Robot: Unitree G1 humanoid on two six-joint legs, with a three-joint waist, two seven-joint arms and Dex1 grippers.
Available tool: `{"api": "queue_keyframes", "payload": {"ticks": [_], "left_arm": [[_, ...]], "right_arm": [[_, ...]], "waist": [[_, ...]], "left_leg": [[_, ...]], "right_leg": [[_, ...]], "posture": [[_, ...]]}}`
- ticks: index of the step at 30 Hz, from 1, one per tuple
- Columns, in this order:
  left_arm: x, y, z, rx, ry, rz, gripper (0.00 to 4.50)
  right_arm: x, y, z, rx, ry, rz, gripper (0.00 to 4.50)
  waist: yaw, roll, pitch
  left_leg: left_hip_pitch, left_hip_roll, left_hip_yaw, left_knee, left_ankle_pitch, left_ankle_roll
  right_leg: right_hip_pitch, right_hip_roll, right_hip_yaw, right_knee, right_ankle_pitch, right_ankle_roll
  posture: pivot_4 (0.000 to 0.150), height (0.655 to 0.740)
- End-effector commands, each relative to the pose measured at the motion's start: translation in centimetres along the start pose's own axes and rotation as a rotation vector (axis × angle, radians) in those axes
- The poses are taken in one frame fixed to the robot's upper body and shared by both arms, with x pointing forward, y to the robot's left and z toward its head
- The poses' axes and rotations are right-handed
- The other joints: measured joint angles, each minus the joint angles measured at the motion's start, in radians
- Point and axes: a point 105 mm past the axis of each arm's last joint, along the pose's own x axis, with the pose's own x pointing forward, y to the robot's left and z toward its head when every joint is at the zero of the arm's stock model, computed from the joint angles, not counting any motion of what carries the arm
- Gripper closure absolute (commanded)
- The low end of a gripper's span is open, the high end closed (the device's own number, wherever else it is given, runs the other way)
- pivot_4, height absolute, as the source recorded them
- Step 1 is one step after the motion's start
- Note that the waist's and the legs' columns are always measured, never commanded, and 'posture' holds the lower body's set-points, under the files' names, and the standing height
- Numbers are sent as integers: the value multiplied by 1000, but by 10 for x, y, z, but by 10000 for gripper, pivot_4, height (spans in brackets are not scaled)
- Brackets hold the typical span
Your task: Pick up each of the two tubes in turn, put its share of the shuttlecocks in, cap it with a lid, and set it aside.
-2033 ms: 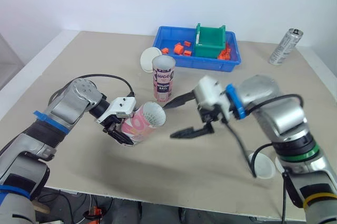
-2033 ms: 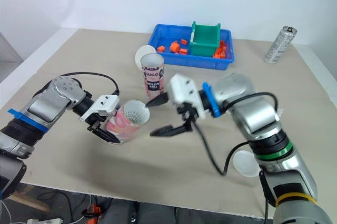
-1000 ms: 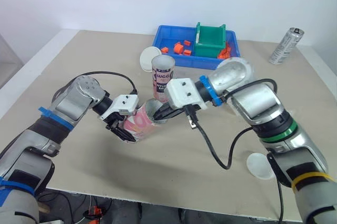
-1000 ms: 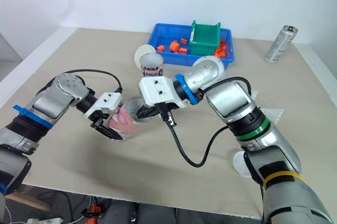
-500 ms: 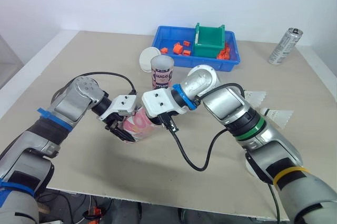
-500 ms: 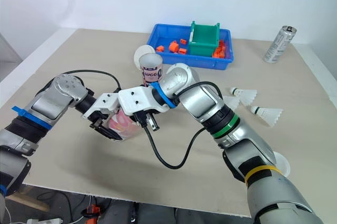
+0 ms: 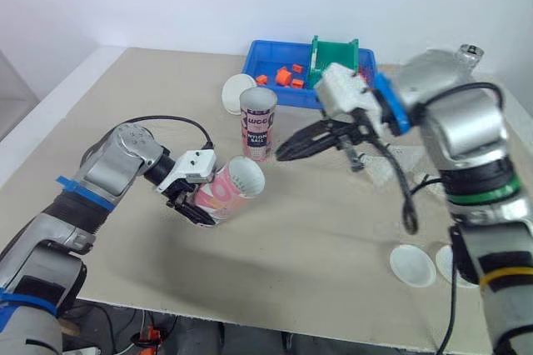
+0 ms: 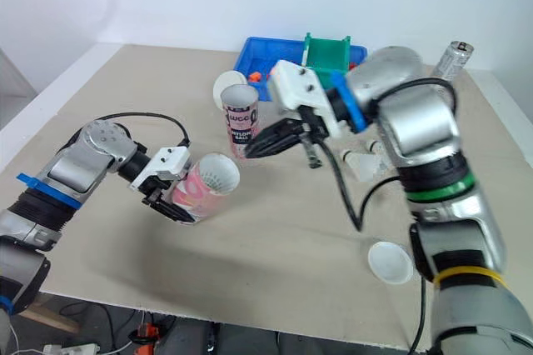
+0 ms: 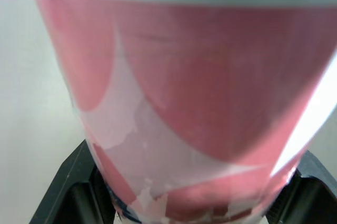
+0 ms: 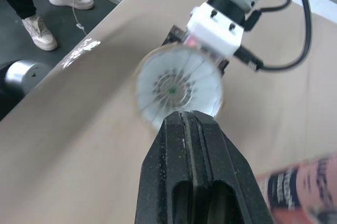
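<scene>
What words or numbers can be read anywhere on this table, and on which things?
"NYLON BALL": on the label of the upright tube, near the blue tray.
"UCC", roughly: the brand line above it on the same label; its letters are hard to make out.
On the tilted pink tube: a pattern, no readable words.
On the silver can: print too small to read.

From my station I see a beige desk (image 7: 316, 238). A blue plastic tray (image 7: 275, 95) sits at its far edge, with a white round lid (image 7: 239, 92) just beside the tray's left end. An upright cardboard tube with a pink-and-white label (image 7: 258, 126) stands near that lid. A silver metal can (image 8: 454, 57) stands far right. A second white lid (image 7: 413, 265) lies near the front right. Behind the cable lies what looks like a white feather shuttlecock (image 8: 365, 165).
</scene>
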Motion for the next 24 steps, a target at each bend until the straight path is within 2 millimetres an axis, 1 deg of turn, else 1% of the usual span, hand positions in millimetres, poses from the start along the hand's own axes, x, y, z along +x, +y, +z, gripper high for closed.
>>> {"api": "queue_keyframes", "payload": {"ticks": [1,2,4,6,8,10,12,17,21,24], "left_arm": [[6,-2,28,57,-161,-5,14114],[5,-2,34,60,-204,4,14114],[5,-2,45,60,-294,23,14114],[6,-3,53,54,-367,46,14114],[12,-7,51,53,-400,65,14114],[17,-11,47,39,-417,78,14114],[22,-15,42,36,-433,90,14114],[53,-19,27,20,-486,134,14114],[71,-21,28,27,-540,156,14114],[78,-14,30,81,-557,211,14114]], "right_arm": [[-27,15,-6,7,22,-58,44437],[-30,17,-8,18,24,-91,44437],[-36,20,-21,63,47,-167,44437],[-40,26,-39,124,81,-231,44437],[-44,35,-61,187,141,-270,44437],[-46,43,-73,235,180,-276,44437],[-46,49,-78,252,197,-266,44437],[-49,55,-90,284,238,-257,44437],[-51,63,-94,301,255,-241,44437],[-56,67,-98,313,279,-250,44437]], "waist": [[0,-2,1],[-2,-2,2],[-9,-3,3],[-15,-3,3],[-18,-3,3],[-24,-2,3],[-28,-2,4],[-27,-2,4],[-25,-3,4],[-24,-3,4]], "left_leg": [[-1,0,0,0,0,0],[-4,0,0,1,0,0],[-7,0,0,2,0,0],[-8,1,-1,1,0,0],[-7,1,-2,0,0,0],[-6,1,-2,0,-1,1],[-6,1,-2,0,-1,1],[-5,1,-2,2,0,0],[-5,0,-1,4,0,0],[-6,0,-1,5,0,0]], "right_leg": [[0,-1,-1,0,0,0],[-2,-1,-1,0,0,1],[-5,0,-1,0,4,4],[-6,1,-2,0,4,3],[-5,1,-3,1,3,2],[-4,1,-3,1,2,1],[-4,1,-3,1,2,2],[-2,1,-3,0,3,6],[-1,-1,-3,-1,3,4],[-1,-1,-3,-1,3,4]], "posture": [[1500,7275],[1500,7275],[1500,7275],[1500,7275],[1500,7275],[1500,7275],[1500,7275],[1500,7275],[1500,7275],[1500,7275]]}}
